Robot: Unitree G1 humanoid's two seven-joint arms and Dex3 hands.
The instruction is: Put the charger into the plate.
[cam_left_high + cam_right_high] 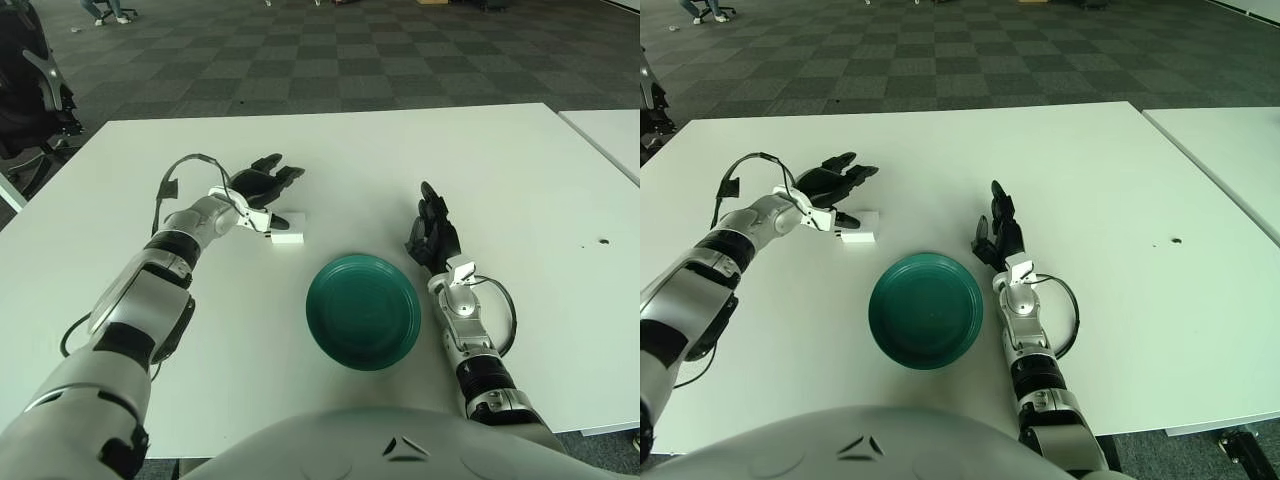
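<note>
Left hand [258, 186] over charger [287, 229], fingers spread, gripping nothing. Charger likely light, rigid, smooth; pinch flat sides. Right hand [431, 236] right of plate [362, 310], fingers relaxed.

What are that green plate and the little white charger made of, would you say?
The plate looks like plastic, possibly glazed ceramic: an even dark green with a soft sheen. The charger looks like smooth white plastic, a plain block with crisp edges. The left robot hand shows just beside it.

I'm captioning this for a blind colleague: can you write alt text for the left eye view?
The robot's left hand, fingers spread, reaches over a white charger on a white table. A green plate sits nearer the robot, with the right hand beside its right edge.
</note>
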